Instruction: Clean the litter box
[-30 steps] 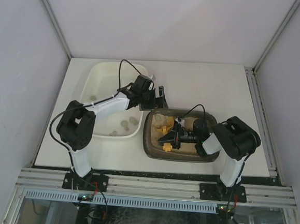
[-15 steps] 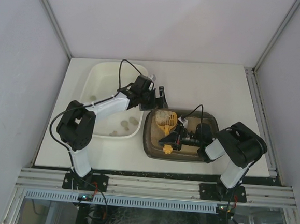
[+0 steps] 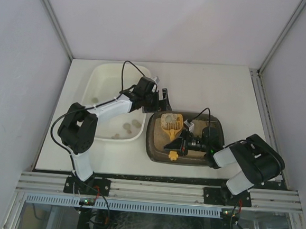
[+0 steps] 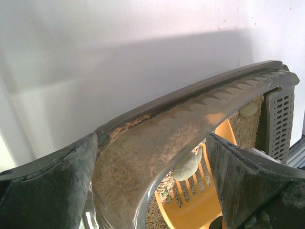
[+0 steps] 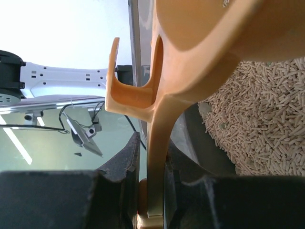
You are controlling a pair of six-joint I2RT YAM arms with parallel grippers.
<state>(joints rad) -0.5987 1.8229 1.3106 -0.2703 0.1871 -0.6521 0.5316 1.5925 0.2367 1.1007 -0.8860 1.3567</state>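
The litter box is moulded in dark grey-brown plastic, semi-matt, with a ribbed rim and an inner wall dusted with fine grit. The litter is seen as rough, dry beige pellets. The scoop is made of smooth, faintly glossy orange-yellow plastic. On the left gripper the fingers are finished in grainy matt black. At nine o'clock from the box, the tub is formed of smooth cream-white plastic. The table is surfaced in matt white.
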